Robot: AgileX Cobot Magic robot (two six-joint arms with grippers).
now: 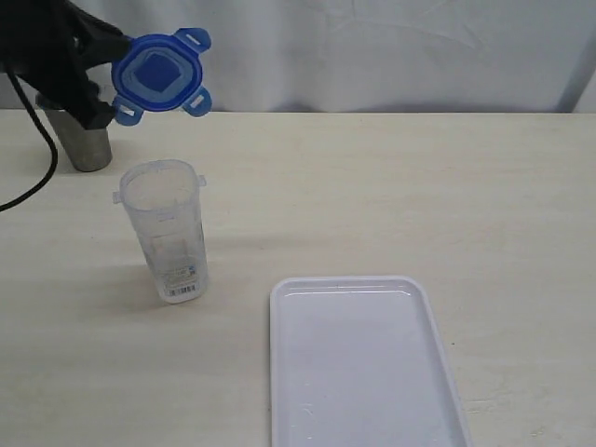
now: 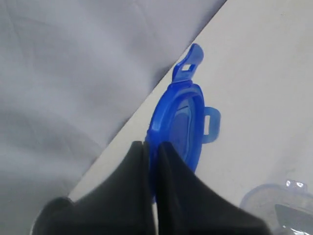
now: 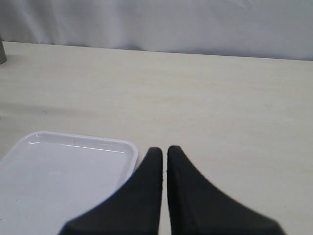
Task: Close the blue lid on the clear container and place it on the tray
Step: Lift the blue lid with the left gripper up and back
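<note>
Exterior view: we find the clear container (image 1: 166, 233) upright on the table (image 1: 419, 186), mouth open, with no contents visible. A barcode label (image 1: 183, 279) sits near its base, its print too small to read. The left gripper (image 1: 110, 79) holds the blue lid (image 1: 160, 73) in the air, above and behind the container. The tray (image 1: 363, 372) lies to the container's right. A grey cup (image 1: 82, 144) stands behind the container.

Left wrist view: the jaws are clenched on the lid's edge.

Right wrist view: the right gripper (image 3: 164, 149) is clenched on nothing, near the tray's corner.
</note>
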